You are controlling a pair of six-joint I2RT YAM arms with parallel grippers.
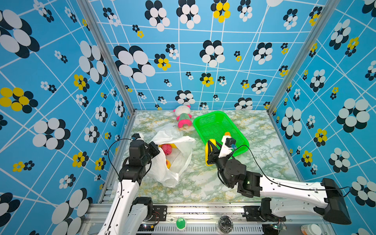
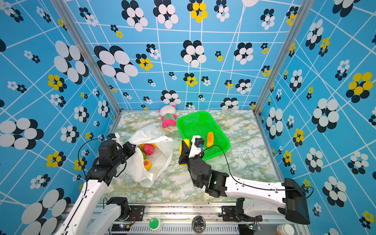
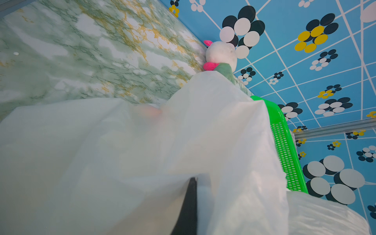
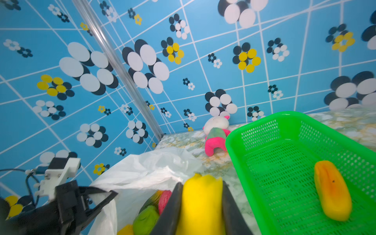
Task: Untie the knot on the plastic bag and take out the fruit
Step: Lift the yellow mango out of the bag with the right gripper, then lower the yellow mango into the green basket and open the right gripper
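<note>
- The plastic bag (image 1: 179, 160) lies on the table (image 1: 264, 154) left of centre. Its long axis runs near to far, and its mouth gapes open upward and toward the right.
- The left hand (image 1: 155, 150) is clenched on the bag's left rim, holding that edge raised.
- Inside the mouth sit a pinkish red fruit (image 1: 166, 149), a yellow-red fruit (image 1: 168, 163) and a green fruit (image 4: 145, 219).
- The right hand (image 4: 201, 184) grasps a long yellow fruit (image 4: 201, 205) between the bag and the green basket (image 1: 207, 120). This fruit's long axis lies across the fingers, roughly upright.
- An orange-yellow fruit (image 2: 210, 139) lies in the basket's near end, lengthwise roughly near to far.
</note>
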